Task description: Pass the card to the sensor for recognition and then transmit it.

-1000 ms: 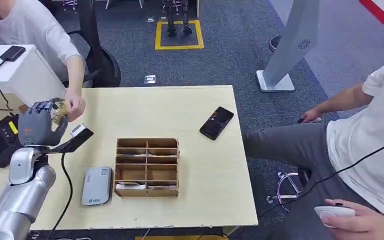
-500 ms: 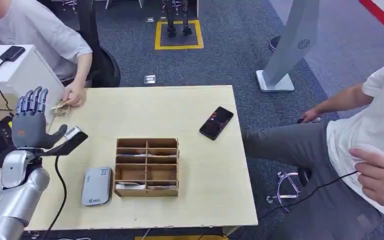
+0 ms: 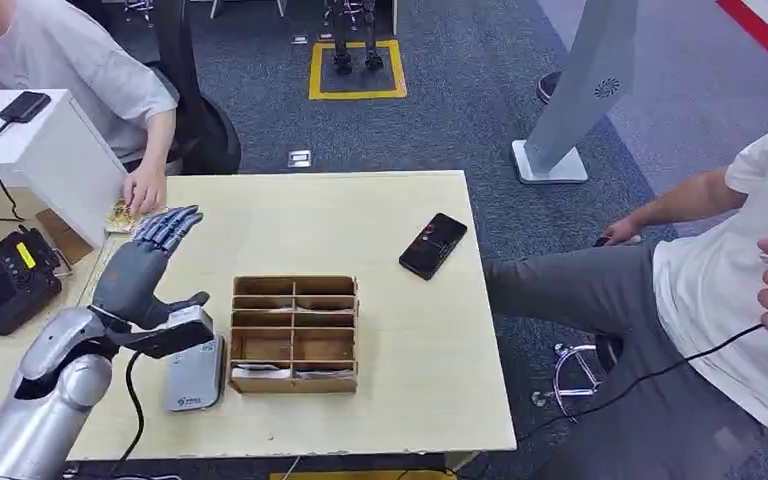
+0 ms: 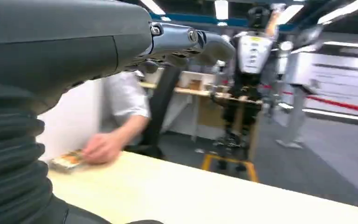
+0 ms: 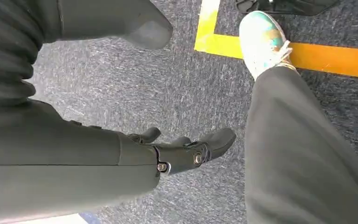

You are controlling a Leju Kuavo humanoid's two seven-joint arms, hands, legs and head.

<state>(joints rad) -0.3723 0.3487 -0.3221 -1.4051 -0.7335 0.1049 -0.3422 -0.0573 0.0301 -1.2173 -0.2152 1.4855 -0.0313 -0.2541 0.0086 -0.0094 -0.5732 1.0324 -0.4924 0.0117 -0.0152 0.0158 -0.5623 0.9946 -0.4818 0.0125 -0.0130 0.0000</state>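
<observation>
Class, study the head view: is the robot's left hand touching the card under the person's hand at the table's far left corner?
Apart. In the head view, bare table shows between the left hand and the card, which the person's hand rests on.

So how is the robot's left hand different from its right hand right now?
The left hand is raised over the table with its fingers stretched out; the right hand hangs down above the carpet with its fingers only slightly curled. The left hand points past a person's hand on the card; the right hand is beside a person's leg. Both hold nothing.
</observation>
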